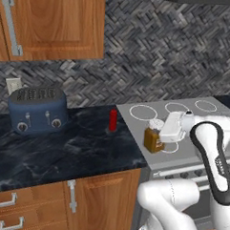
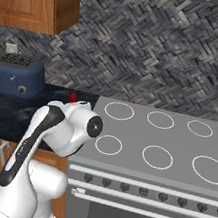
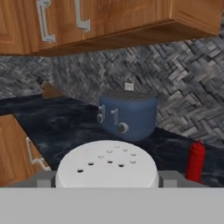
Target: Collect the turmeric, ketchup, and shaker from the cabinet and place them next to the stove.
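Stove edge: turmeric, amber powder, apparently in end effector.

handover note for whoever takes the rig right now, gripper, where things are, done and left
Gripper: jaws spread around the turmeric, whose holed white lid sits between the fingers; it is held in the air near the front left corner of the stove. It is gripped, not yet released.
Ketchup: upright on the dark counter just left of the stove, placed.
Shaker: not seen here, presumably left to fetch from the cabinet, whose doors are closed.
A blue toaster stands further left.
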